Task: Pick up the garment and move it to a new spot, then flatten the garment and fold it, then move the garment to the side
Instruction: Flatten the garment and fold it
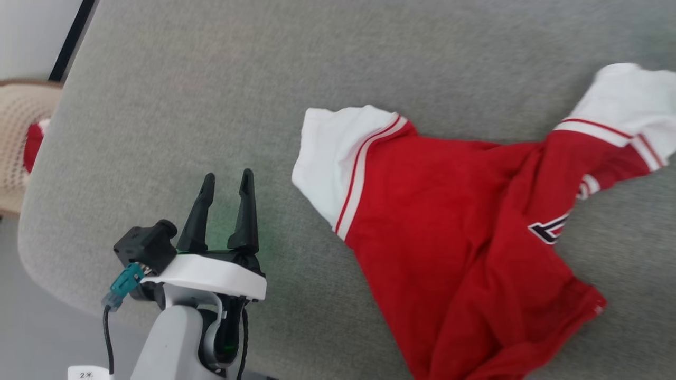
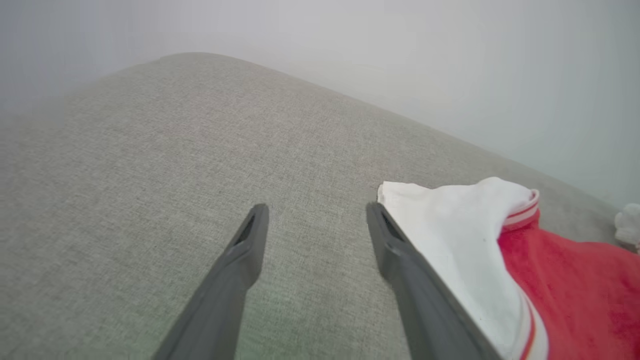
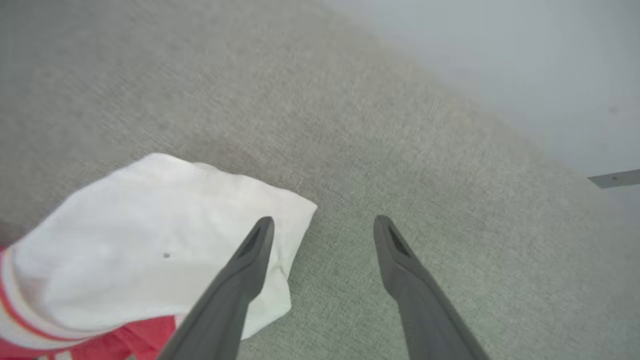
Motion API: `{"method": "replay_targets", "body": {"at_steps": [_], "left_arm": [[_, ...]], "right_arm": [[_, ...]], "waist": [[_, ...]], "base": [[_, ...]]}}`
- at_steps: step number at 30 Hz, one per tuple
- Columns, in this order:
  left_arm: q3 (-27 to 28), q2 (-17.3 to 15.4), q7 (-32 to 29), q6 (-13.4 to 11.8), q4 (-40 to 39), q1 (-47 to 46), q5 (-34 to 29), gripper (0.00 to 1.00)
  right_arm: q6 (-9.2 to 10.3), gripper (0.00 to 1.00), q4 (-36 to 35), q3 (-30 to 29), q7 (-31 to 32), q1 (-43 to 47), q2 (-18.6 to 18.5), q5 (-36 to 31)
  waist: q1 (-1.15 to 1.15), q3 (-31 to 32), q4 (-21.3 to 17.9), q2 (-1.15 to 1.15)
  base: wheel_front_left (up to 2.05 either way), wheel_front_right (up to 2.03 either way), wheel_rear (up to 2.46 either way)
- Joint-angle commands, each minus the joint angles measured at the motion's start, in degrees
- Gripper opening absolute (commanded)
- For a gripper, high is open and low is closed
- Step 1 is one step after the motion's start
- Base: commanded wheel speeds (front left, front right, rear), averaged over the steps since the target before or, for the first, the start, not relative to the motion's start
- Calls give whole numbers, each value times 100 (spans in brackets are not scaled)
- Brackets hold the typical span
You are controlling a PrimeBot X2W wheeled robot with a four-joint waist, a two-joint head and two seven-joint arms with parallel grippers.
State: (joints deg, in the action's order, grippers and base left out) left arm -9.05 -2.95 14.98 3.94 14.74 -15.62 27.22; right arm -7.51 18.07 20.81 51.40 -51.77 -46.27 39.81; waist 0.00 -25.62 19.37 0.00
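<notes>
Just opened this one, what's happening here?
A two-armed robot is working on a red and white garment that lies rumpled and twisted on a grey cushion, not yet flattened or folded. The left gripper is open beside one white sleeve. The right gripper is open at the other sleeve. Neither one holds the fabric.

My head cam looks fwd & down on the grey cushion (image 1: 211, 79). L wrist cam rides low along my left gripper (image 2: 317, 207), R wrist cam along my right gripper (image 3: 324, 219), both close in. All 3 share the grey cushion & the garment (image 1: 449, 211).
</notes>
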Motion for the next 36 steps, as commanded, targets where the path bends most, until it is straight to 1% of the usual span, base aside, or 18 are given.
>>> {"method": "replay_targets", "body": {"at_steps": [1, 5, 10, 11, 12, 13, 14, 21, 26, 27, 30, 33, 34, 36], "left_arm": [[-30, 1, 28, -39, -20, -100, 26, 100], [-152, -2, 28, -76, -55, -174, 135, 100], [-223, -4, 28, -123, -91, -220, 214, 100], [-223, -4, 28, -132, -88, -235, 215, 100], [-226, -3, 28, -131, -82, -259, 214, 100], [-229, -2, 28, -132, -72, -282, 205, 100], [-229, -2, 28, -133, -66, -301, 191, 100], [-94, -5, 28, -96, -14, -313, 4, 100], [119, -4, 28, -38, 33, -202, -229, 100], [119, -4, 28, -38, 33, -202, -229, 100], [261, -6, 28, 14, 50, -141, -372, 100], [392, -6, 28, 58, 56, -51, -513, 100], [480, -5, 28, 77, 61, 3, -569, 100], [542, -6, 28, 106, 71, 61, -646, 100]], "right_arm": [[4, 100, 94, 77, 109, -94, -3, 55], [4, 100, 491, 372, 605, -420, 60, 277], [3, 100, 709, 786, 1159, -430, 156, 527], [1, 75, 703, 874, 1264, -414, 170, 590], [1, 44, 699, 924, 1319, -391, 180, 648], [1, 11, 681, 972, 1349, -385, 189, 687], [1, 0, 666, 1009, 1343, -381, 192, 727], [2, 0, 279, 1013, 604, -469, 190, 998], [3, 0, -178, 1116, 225, -362, 10, 1286], [3, 0, -178, 1116, 225, -362, 10, 1286], [3, 0, -509, 1181, 104, -116, -121, 1512], [3, 0, -866, 1193, -41, 254, -353, 1713], [3, 0, -1083, 1185, -142, 574, -478, 1848], [3, 0, -1275, 1135, -240, 902, -597, 1999]], "waist": [[0, -197, 178, 0], [0, -352, 276, 0], [0, -452, 296, 0], [0, -467, 289, 0], [0, -476, 283, 0], [0, -481, 276, 0], [0, -480, 264, 0], [0, -296, 60, 0], [0, -6, -238, 0], [0, -6, -238, 0], [0, 186, -439, 0], [0, 373, -648, 0], [0, 480, -795, 0], [0, 568, -925, 0]], "base": [[0, 0, 0], [0, 0, 0], [0, 0, 0], [0, 0, 0], [0, 0, 0], [0, 0, 0], [0, 0, 0], [0, 0, 0], [0, 0, 0], [0, 0, 0], [0, 0, 0], [0, 0, 0], [0, 0, 0], [0, 0, 0]]}}
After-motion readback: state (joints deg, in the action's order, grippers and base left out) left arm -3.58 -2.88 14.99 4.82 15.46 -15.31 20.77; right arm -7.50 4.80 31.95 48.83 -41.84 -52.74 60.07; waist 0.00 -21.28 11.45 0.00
